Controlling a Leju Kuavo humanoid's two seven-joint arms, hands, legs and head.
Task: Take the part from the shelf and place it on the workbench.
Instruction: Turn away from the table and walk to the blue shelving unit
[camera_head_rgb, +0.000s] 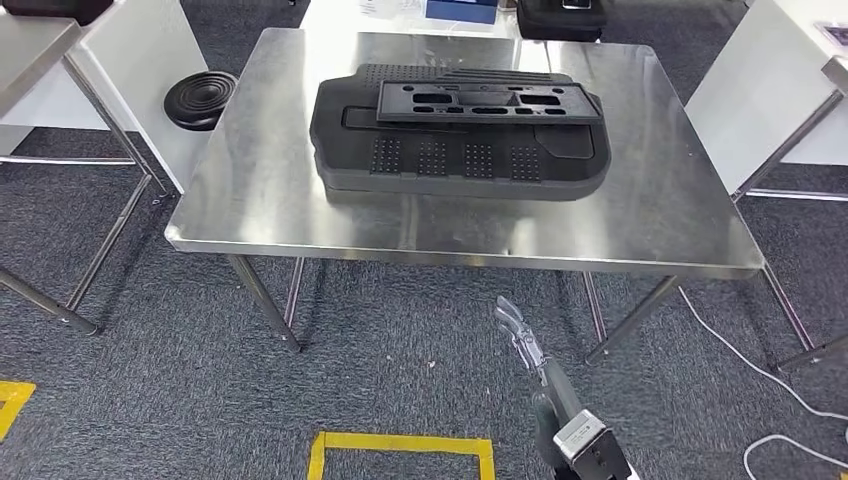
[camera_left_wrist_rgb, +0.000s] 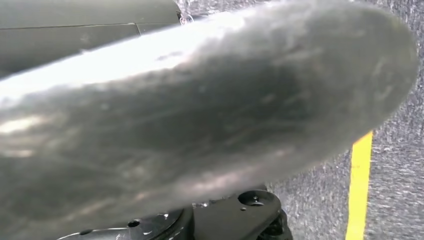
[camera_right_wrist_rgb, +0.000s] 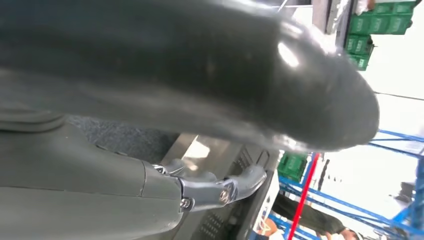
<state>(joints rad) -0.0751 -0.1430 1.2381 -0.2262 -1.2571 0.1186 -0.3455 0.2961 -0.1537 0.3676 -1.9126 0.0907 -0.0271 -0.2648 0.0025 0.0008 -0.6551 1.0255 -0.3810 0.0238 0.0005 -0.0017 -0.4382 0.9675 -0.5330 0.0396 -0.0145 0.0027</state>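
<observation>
Showing the placement nearly complete: the flat black ribbed plastic part (camera_head_rgb: 490, 102) lies on top of a large black moulded foam-like tray (camera_head_rgb: 460, 150), which rests on the square stainless-steel workbench (camera_head_rgb: 270, 190). You will see the right hand (camera_head_rgb: 520, 335) low in the head view, below the front edge of the workbench and apart from the part; its fingers are stretched out and hold nothing. The left hand (camera_left_wrist_rgb: 200, 120) is a grey blur in its wrist view, so you cannot tell how its fingers lie. To finish well, you should draw the arms clear without brushing the bench edge (judging by how near the right fingertips are to it). The tray carries the part alone, near its far side. A round black ribbed stool seat stands above the floor beside the bench.
</observation>
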